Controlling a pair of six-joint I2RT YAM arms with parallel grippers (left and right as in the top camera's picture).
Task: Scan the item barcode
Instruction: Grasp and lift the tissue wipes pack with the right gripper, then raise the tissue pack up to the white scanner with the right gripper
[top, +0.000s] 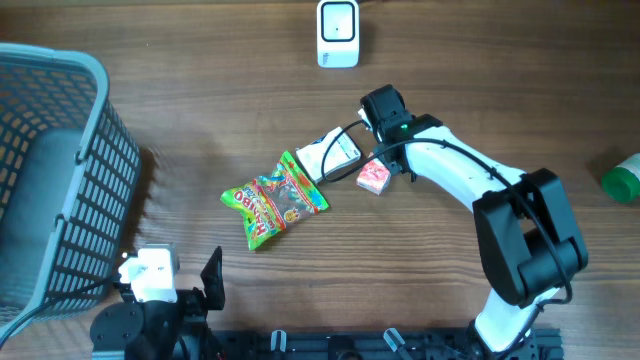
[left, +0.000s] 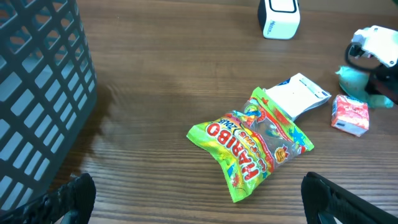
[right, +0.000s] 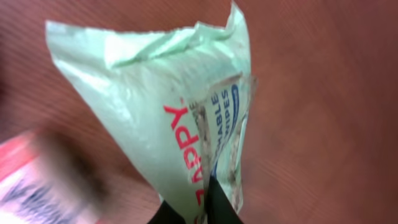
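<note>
My right gripper (top: 352, 148) is shut on one end of a pale green-and-white wipes pack (top: 333, 153), which lies to the right of a Haribo bag (top: 275, 200). In the right wrist view the pack (right: 155, 106) fills the frame, its edge pinched between my black fingertips (right: 200, 208). No barcode shows on it. The white scanner (top: 338, 33) stands at the far edge of the table, also seen as a white box (left: 279, 17) in the left wrist view. My left gripper (left: 199, 205) hangs open and empty near the front edge, short of the Haribo bag (left: 255, 140).
A small pink box (top: 374, 177) lies right beside the pack, under my right arm. A grey mesh basket (top: 60, 150) takes up the left side. A green bottle (top: 622, 178) sits at the right edge.
</note>
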